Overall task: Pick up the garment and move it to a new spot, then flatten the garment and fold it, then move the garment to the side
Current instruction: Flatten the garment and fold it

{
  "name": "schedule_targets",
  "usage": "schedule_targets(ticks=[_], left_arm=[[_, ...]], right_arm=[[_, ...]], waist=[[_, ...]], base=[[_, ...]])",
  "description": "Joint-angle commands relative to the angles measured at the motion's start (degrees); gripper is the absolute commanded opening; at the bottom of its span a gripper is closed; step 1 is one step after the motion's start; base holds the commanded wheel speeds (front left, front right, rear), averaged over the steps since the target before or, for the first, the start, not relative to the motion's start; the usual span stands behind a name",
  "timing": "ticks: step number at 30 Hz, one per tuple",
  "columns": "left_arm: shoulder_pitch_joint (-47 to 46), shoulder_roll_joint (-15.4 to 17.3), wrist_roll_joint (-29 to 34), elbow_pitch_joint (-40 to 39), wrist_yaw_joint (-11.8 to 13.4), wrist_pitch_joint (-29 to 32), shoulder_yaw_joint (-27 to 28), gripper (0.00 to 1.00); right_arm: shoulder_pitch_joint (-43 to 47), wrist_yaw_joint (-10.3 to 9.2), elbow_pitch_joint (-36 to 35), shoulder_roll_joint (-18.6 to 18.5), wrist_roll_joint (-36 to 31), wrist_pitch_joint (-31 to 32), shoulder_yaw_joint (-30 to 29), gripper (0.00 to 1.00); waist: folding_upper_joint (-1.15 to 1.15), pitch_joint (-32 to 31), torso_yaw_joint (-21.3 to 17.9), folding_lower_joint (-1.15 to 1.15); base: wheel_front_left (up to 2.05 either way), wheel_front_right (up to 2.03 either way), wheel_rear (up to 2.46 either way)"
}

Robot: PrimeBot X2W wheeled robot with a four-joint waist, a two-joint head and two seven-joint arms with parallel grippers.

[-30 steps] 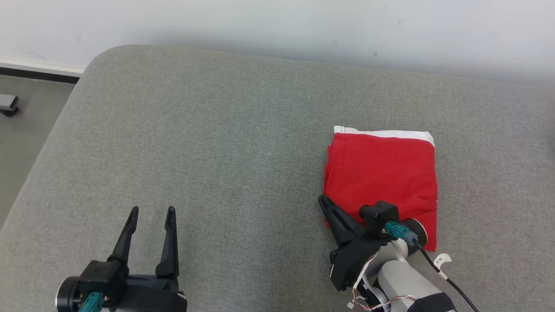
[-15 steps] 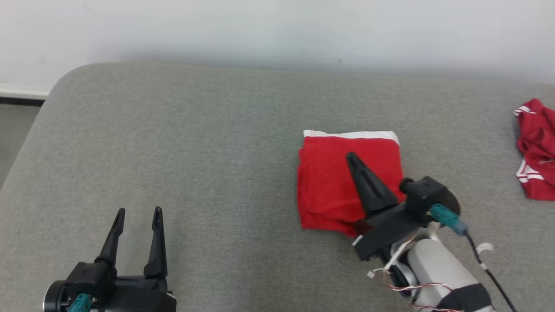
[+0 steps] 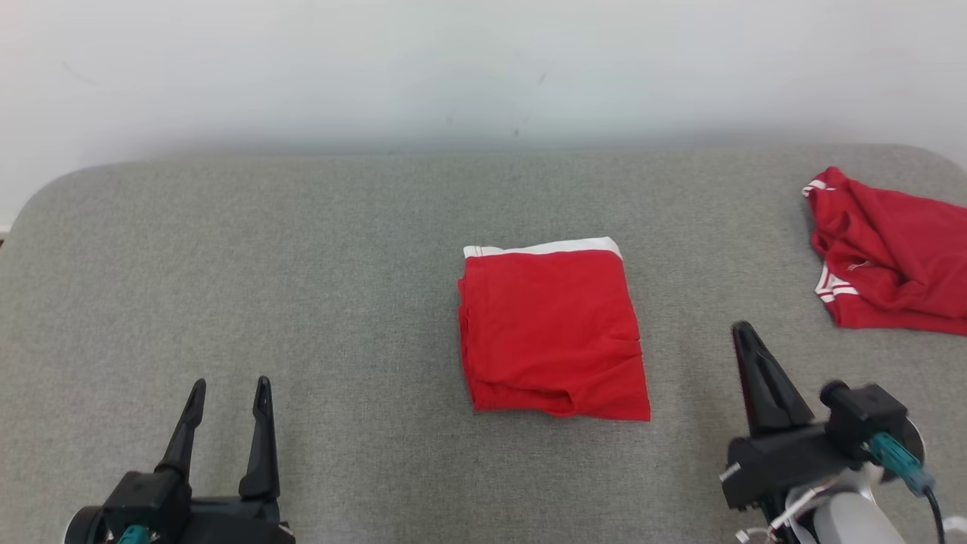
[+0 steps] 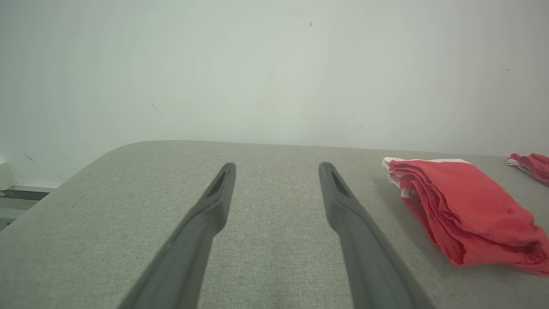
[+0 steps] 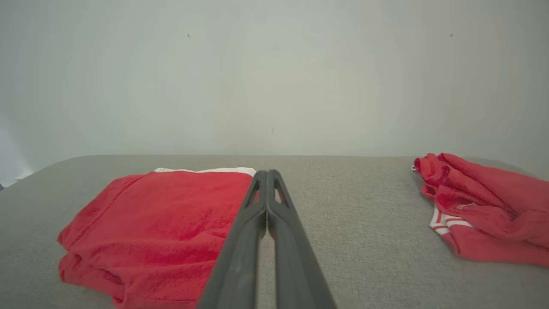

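Note:
The garment (image 3: 551,332) is red with a white band and lies folded into a neat rectangle in the middle of the grey padded surface (image 3: 302,264). My right gripper (image 3: 742,329) is shut and empty, apart from the garment, off its lower right corner. In the right wrist view the shut fingers (image 5: 266,172) point past the right edge of the folded garment (image 5: 158,219). My left gripper (image 3: 230,384) stands open and empty at the lower left. In the left wrist view, the garment (image 4: 467,214) lies well to the right of the left gripper (image 4: 278,166).
A second red garment with white stripes (image 3: 891,253) lies crumpled at the far right of the surface, also seen in the right wrist view (image 5: 484,206). A pale wall runs behind the surface. The surface's rounded left corner is at the upper left.
My right gripper, shut, has drawn back off the folded garment to its right. The head camera has turned right, bringing the crumpled second garment into view. The left gripper stays open.

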Motion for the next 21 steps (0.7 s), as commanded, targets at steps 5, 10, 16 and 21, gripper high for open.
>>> schedule_targets(ticks=[5,10,16,21], left_arm=[[2.0,0.5,-0.2,0.0,0.1,-0.2,0.5,1.00],[4.1,0.6,0.1,0.1,0.1,-0.2,0.2,1.00],[5.9,0.6,0.0,0.0,0.1,-0.2,0.3,1.00],[7.1,0.8,-0.3,-0.7,0.1,-0.2,0.8,1.00]], right_arm=[[4.6,-0.17,-1.7,0.3,-0.4,0.0,-2.8,0.45],[7.5,-0.17,-2.8,1.7,-1.2,0.0,-4.8,1.00],[10.4,-0.17,-4.9,2.9,-1.7,0.0,-6.4,1.00],[12.5,-0.18,-7.1,3.7,-1.0,0.0,-7.4,1.00]], waist=[[0.00,-1.9,-1.7,0.00],[0.00,-3.2,-1.9,0.00],[0.00,-4.4,-1.4,0.00],[0.00,-5.2,-1.0,0.00]], base=[[0.00,0.00,0.00],[0.00,0.00,0.00],[0.00,0.00,0.00],[0.00,0.00,0.00]])
